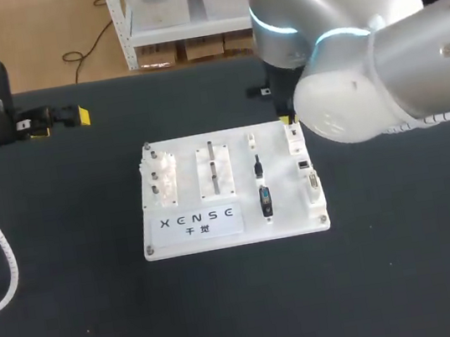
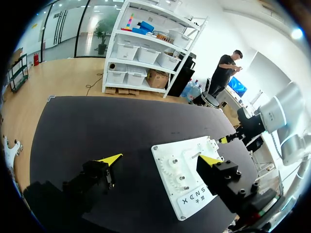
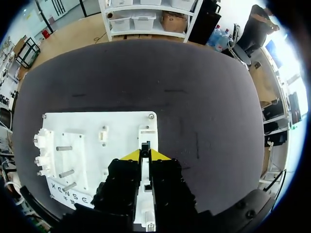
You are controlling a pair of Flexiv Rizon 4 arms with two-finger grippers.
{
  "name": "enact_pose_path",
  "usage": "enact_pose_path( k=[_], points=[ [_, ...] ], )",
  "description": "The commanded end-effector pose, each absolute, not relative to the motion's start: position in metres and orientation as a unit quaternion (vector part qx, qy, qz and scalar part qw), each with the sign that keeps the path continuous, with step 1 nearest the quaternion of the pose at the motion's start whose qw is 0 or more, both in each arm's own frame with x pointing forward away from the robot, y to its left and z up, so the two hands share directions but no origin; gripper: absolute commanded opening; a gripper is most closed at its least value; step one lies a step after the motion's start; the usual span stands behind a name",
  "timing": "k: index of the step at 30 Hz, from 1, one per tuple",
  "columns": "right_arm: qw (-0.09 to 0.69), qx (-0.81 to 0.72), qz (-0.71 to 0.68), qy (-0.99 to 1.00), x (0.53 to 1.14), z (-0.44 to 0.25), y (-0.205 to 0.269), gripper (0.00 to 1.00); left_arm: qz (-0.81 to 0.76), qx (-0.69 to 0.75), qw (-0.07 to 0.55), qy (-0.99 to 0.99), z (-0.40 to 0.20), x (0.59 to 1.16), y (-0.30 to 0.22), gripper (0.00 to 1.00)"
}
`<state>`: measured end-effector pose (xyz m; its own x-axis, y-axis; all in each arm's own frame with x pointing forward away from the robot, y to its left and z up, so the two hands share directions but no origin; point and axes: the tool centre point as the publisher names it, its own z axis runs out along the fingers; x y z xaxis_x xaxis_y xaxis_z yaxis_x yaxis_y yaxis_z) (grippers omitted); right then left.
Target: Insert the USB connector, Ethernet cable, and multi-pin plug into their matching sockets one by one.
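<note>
Small black connector (image 3: 145, 145) sits pinched in right claw (image 3: 145, 153).

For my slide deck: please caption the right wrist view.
Right gripper pinching a small black connector just above the white socket board.

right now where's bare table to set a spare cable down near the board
Bare black table lies all along the near side of the white board and right of it. The strip between the board and the open left gripper is free too. Crowded: the board's far right corner, where the right gripper is shut on a small black plug.
</note>
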<state>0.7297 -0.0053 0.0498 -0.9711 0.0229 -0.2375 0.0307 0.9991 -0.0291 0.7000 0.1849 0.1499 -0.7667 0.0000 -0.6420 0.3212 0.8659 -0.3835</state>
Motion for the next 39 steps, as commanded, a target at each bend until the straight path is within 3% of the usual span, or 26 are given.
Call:
enact_pose_path(
  k=[1,39],
  points=[
    [0.133,0.016,-0.016,0.991,0.725,0.047,-0.011,0.0,-0.243,0.088,0.33,0.908,0.15,0.7,0.185,1.0],
    [0.108,0.016,-0.021,0.994,0.728,0.027,-0.009,0.0,-0.243,0.088,0.33,0.908,0.15,0.7,0.185,1.0]
  ],
)
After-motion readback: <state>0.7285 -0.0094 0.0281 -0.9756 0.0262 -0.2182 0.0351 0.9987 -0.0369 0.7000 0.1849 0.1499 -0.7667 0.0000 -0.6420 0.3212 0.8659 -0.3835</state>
